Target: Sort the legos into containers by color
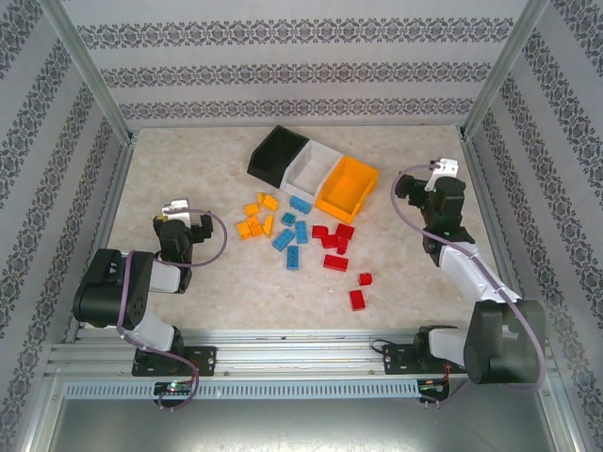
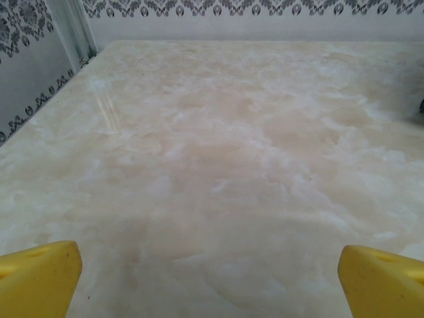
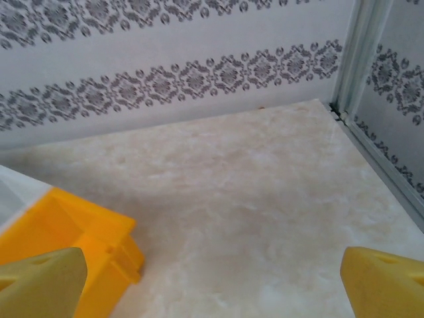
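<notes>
You've got the legos (image 1: pixel 301 235) loose mid-worktop (image 1: pixel 217 282): orange-yellow at 9 o'clock of the pile, blue in the middle, red at 4. The containers (image 1: pixel 311 169) sit in a row at 12 o'clock of them. Your left jaws stand apart over bare worktop at 9 o'clock. Your right jaws stand apart at 3, beside the orange-yellow bin (image 3: pixel 73 225).

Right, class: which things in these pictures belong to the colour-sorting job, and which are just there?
Job: orange-yellow legos, light blue legos, red legos; black bin, white bin, orange-yellow bin; left gripper and right gripper, both open.
Just there: marbled table, patterned walls, metal frame posts.
</notes>
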### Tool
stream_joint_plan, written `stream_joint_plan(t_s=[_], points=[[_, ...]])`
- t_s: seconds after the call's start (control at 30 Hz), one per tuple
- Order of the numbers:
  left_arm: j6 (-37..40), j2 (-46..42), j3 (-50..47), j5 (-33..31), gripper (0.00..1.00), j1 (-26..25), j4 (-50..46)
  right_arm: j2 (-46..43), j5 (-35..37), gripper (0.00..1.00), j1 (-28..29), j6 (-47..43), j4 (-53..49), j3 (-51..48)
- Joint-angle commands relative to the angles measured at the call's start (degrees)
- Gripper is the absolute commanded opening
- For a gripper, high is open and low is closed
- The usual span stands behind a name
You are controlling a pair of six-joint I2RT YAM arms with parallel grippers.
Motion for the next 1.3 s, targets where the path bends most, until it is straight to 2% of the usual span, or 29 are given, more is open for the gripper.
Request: stream_joint_plan(t_s=[0.0,0.03,0.1,0.2,0.27,0.37,0.47,0.67,0.77,0.87,0.97,1.27], points=[[1.7,-9.9,2.9,1.4,1.00,-1.5,-11.6,-1.2,-4.6,0.98,0.0,3.7,-11.7,2.3],[2.7,-11.8,4.7,2.5,1.00,-1.6,-14.7,-1.6,-4.5,0.98,0.1,4.6,-11.5,2.0],[-0.9,-16.6,6.7,-1.5,1.00,-1.9,-19.5,-2.3,-3.6,0.98,0.4,7.0,-11.8,1.7],[-11.2,-25.8,13.8,-7.2,1.00,-2.0,-41.0,-2.6,-2.9,0.98,0.7,10.6,-19.4,4.4],[-15.4,-28.3,19.4,-6.9,1.00,-2.4,-54.2,-1.6,-3.9,0.98,0.8,12.6,-26.9,7.6],[-20.1,-30.3,23.7,-3.8,1.00,-4.8,-64.9,0.2,-7.3,0.97,1.7,15.2,-37.9,12.1],[-23.3,-32.1,26.0,-1.8,1.00,-9.3,-72.8,2.4,-10.8,0.92,4.2,17.6,-48.2,15.4],[-30.0,-31.4,25.8,13.3,1.00,-17.7,-77.7,2.5,-8.1,0.91,16.0,19.9,-58.1,15.0],[-32.3,-30.2,25.1,16.8,1.00,-22.9,-79.3,2.7,-5.2,0.88,21.6,21.4,-62.0,14.6],[-34.0,-30.6,23.6,17.3,1.00,-27.9,-79.2,2.7,-1.4,0.84,26.6,23.1,-65.3,14.1],[-36.6,-31.7,21.0,18.3,1.00,-30.4,-77.9,2.6,-0.8,0.80,30.0,25.2,-65.0,11.5],[-40.3,-33.3,17.1,19.9,1.00,-32.9,-76.7,6.6,-1.7,0.69,33.0,27.5,-58.5,4.7]])
